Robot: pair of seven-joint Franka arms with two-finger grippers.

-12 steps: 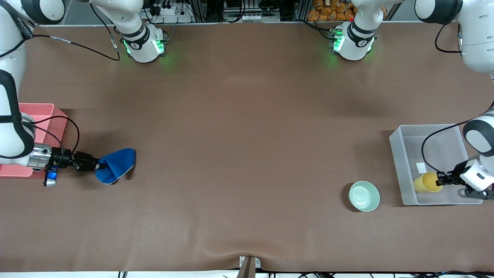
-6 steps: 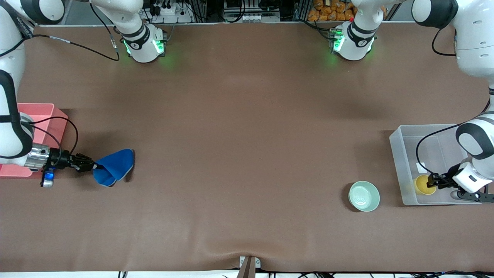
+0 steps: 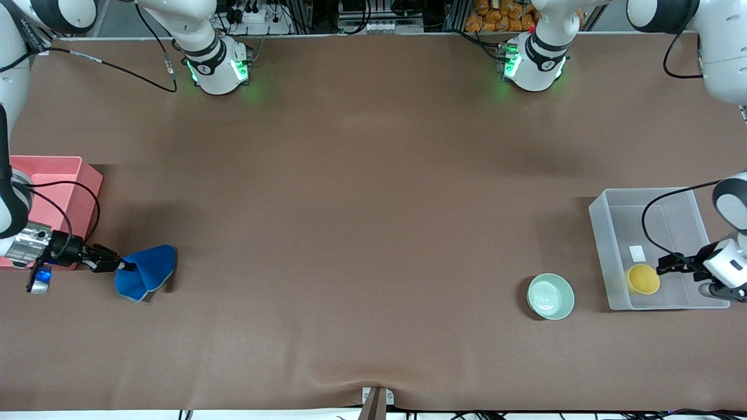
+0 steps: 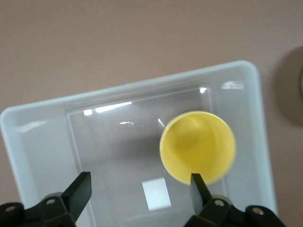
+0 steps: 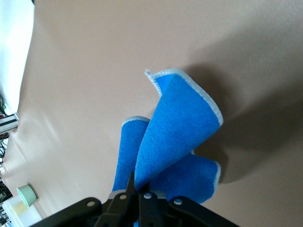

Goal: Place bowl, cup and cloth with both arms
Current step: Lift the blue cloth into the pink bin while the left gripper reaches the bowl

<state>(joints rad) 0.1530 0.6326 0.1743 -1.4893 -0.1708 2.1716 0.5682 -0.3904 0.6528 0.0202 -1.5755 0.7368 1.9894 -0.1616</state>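
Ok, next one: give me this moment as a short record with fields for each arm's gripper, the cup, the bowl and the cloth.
left gripper: open, above the clear bin, cup released
right gripper: shut on the cloth, near the pink bin
cup: upright inside the clear bin, free of the fingers
bowl: on the table beside the clear bin, untouched
cloth: blue, folded, hanging from the right gripper, not yet in the pink bin

A brown mat covers the bench [image 3: 362, 204], wrinkled at its near edge. Along the farthest edge stand cables, metal racks and orange packets [image 3: 496, 14].
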